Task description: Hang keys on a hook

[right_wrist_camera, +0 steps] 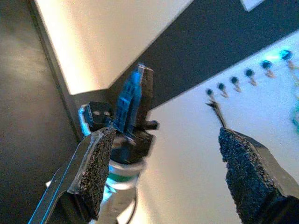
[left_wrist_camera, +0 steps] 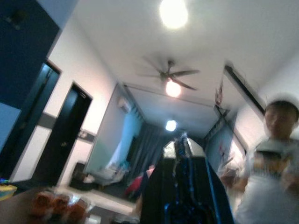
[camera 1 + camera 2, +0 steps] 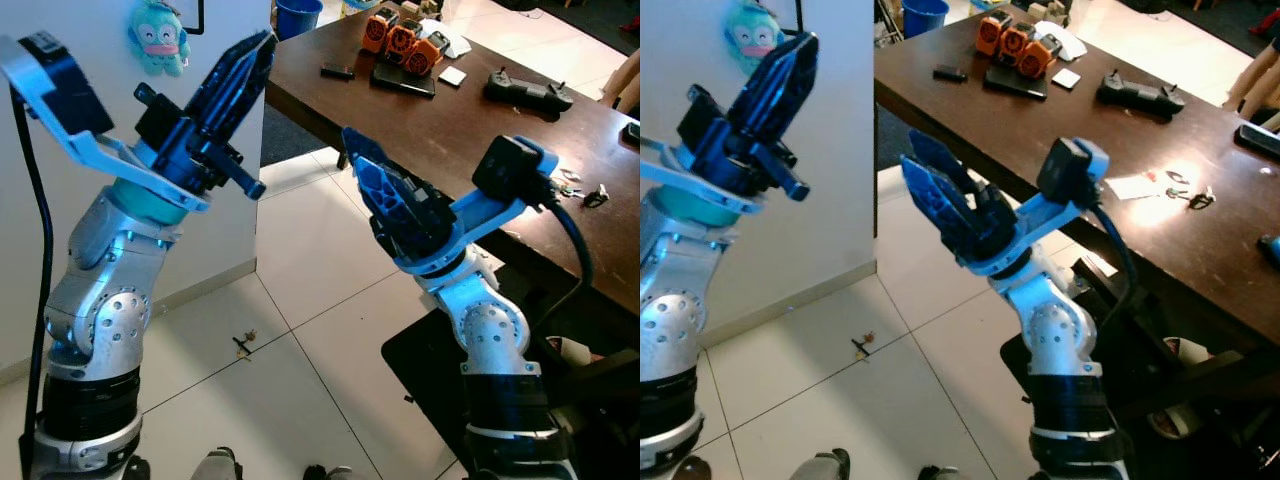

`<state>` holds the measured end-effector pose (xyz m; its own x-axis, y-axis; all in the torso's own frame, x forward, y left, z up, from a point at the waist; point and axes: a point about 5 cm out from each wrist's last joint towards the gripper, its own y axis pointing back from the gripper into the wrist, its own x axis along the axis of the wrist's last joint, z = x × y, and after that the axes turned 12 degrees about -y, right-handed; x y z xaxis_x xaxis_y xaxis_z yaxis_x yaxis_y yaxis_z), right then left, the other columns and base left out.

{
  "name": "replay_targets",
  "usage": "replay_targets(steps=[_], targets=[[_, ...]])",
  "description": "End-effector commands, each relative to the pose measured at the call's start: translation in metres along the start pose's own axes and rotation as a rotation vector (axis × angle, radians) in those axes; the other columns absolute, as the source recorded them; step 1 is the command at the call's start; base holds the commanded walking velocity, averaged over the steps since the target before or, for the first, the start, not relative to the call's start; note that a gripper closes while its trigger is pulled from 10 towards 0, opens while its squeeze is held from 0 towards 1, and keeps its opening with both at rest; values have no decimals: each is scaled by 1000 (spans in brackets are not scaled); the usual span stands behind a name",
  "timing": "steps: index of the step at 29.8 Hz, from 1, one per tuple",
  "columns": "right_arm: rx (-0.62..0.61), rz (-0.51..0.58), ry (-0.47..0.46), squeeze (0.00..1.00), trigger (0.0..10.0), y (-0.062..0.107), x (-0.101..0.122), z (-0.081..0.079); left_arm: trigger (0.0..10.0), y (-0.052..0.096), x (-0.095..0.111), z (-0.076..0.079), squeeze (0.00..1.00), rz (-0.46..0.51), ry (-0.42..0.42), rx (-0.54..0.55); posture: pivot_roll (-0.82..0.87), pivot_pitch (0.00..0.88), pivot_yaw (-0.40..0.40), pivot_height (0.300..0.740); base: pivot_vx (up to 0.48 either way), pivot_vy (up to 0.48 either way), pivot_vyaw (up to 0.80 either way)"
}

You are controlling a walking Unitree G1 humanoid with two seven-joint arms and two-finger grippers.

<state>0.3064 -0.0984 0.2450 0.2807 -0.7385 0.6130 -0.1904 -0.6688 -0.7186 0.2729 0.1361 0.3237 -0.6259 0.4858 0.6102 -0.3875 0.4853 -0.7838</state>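
Note:
A small bunch of keys (image 3: 585, 192) lies on the dark wooden table (image 3: 320, 105), far to my right beside some white paper. My left gripper (image 3: 260, 45) is raised high next to the white wall, its fingers shut with nothing seen between them and pointing up. My right gripper (image 3: 358, 165) is held out in front of the table edge, open and empty, well short of the keys. In the right wrist view a row of small dark hooks (image 1: 233, 80) sits on the white wall, and the left gripper (image 1: 133, 105) appears between the right fingers (image 1: 96, 163).
A teal plush toy (image 3: 158, 35) hangs on the wall. The table carries orange devices (image 3: 400, 40), a black controller (image 3: 528, 92) and a small black remote (image 3: 336, 71). A blue bin (image 3: 298, 15) stands behind it. A person (image 2: 275, 144) stands nearby. Debris (image 3: 243, 343) lies on the tiled floor.

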Motion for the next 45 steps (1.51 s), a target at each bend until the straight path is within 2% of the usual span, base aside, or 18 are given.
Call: replay_targets(steps=[1,3,5,6,10,11,14,17,19,20,25,27,28,31,34,35,39,45], targets=[[-33,2,32,827,10000,1,5,3,10000,1,2,4,0,35,55,-2,168,92,-78,740,0,0,0],[-154,2,79,365,10000,5,7,17,10000,5,-5,7,0,25,118,-15,158,84,-82,740,0,0,0],[-217,-1,102,365,10000,9,7,23,10000,10,-12,9,0,-15,114,-32,158,84,-82,740,0,0,0],[-314,-9,129,0,10000,17,7,33,10000,23,-29,8,0,-116,89,-36,132,73,-80,740,0,0,0],[-378,-16,147,0,10000,23,8,40,10000,32,-41,8,0,-187,73,-40,132,73,-80,740,0,0,0],[-554,-5,179,0,10000,47,12,54,10000,62,-69,7,0,-354,77,-36,99,71,-68,740,0,0,0],[-674,4,201,0,10000,64,15,62,10000,86,-87,9,0,-469,91,-37,91,72,-64,740,0,0,0],[-1087,110,255,0,10000,148,33,68,10000,159,-121,5,0,-717,184,84,51,74,-37,740,0,0,0],[-1087,110,255,0,10000,148,33,68,10000,159,-121,5,0,-717,184,84,51,74,-37,740,0,0,0],[-1268,182,277,0,10000,191,41,60,10000,187,-129,1,0,-812,210,148,44,73,-25,740,0,0,0],[-1477,232,288,0,10000,241,40,45,10000,223,-138,-5,0,-934,220,247,43,75,-14,740,0,0,-640],[-1663,253,281,0,10000,284,31,25,10000,261,-141,-7,0,-1057,222,359,43,72,-15,740,0,0,-800],[-1663,253,281,0,10000,284,31,25,10000,261,-141,-7,0,-1057,222,359,43,72,-15,740,0,0,-800],[-1868,262,246,0,10000,326,12,1,10000,308,-139,-4,0,-1184,227,527,48,62,-16,740,0,0,-800],[-1928,260,230,0,10000,337,4,-8,10000,322,-137,-2,0,-1225,225,585,50,62,-16,740,0,0,-800],[-2085,225,159,0,10000,363,-25,-30,10000,363,-129,11,0,-1359,228,763,57,64,-14,740,0,0,0],[-2179,108,60,0,10000,376,-65,-47,10000,395,-120,31,0,-1477,244,911,63,67,-13,740,0,0,0],[-2234,-121,-74,0,10000,381,-117,-64,10000,413,-116,45,0,-1544,240,1015,85,70,-12,740,0,0,0]])
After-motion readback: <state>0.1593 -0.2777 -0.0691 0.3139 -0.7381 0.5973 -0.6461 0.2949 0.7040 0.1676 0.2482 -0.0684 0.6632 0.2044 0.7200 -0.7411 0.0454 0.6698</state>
